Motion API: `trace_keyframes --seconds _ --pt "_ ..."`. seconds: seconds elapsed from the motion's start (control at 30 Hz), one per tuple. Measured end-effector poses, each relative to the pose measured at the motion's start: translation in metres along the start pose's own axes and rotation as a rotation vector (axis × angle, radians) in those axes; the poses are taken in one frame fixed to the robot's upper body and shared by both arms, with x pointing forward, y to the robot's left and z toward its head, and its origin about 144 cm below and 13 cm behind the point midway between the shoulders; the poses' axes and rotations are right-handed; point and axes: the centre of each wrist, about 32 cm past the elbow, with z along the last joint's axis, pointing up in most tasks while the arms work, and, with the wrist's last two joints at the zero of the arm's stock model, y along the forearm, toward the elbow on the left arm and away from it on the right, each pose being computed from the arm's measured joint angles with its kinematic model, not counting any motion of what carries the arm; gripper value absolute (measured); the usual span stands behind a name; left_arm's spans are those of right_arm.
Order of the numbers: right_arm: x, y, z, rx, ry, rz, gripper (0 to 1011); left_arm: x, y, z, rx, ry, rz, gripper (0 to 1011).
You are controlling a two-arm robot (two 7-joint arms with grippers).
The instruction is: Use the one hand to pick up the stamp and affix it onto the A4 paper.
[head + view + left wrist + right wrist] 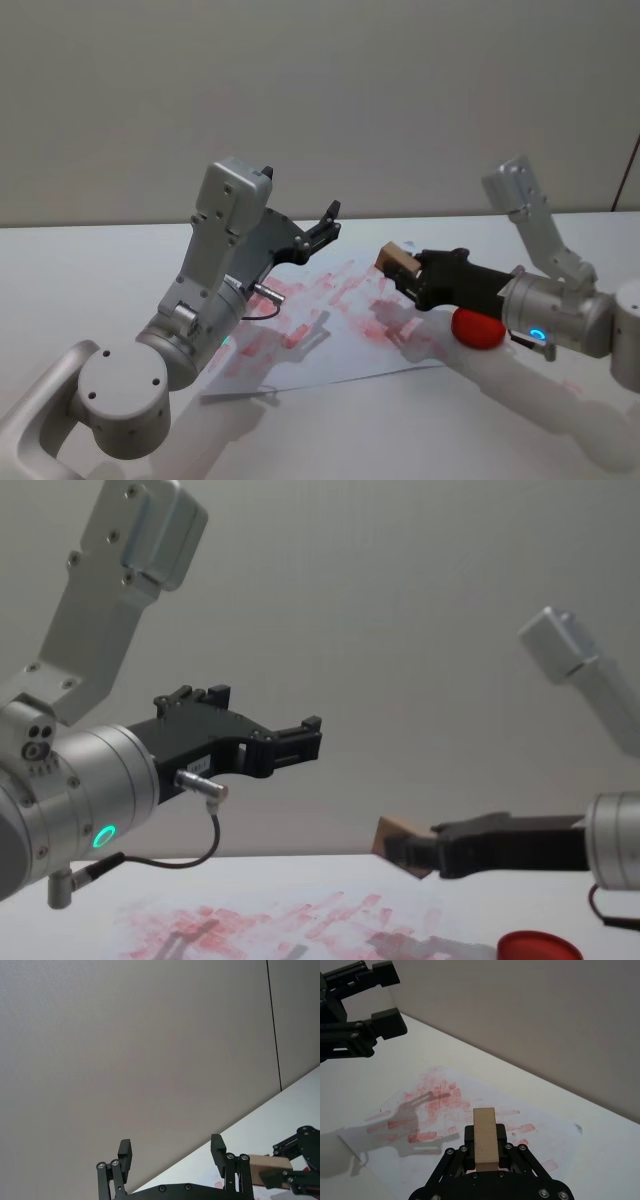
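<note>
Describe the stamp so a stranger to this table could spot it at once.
Find the white paper smeared with red marks on the table. Over its right part the right gripper holds the stamp: a small tan wooden block clamped in its black jaws, off the sheet. It is pale and rectangular, unlike the round red ink pad nearby; the left gripper is empty.

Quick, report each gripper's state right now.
Left gripper: open, empty, raised above the A4 paper.
Right gripper: shut on the stamp, holding it clear of the sheet.
</note>
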Motion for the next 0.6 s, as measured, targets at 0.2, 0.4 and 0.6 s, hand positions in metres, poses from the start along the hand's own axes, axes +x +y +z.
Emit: trace_keyframes --seconds 0.2,0.4,0.6 --pt "0.002 0.012 -0.002 -0.076 0.025 0.033 218 0.000 0.000 0.000 0.000 0.000 0.000 1001" --pt "0.004 0.022 -0.005 -0.144 0.034 0.052 218 0.000 0.000 0.000 0.000 0.000 0.000 1001" --pt "0.007 0.032 -0.008 -0.205 0.035 0.069 218 0.000 0.000 0.000 0.000 0.000 0.000 1001"
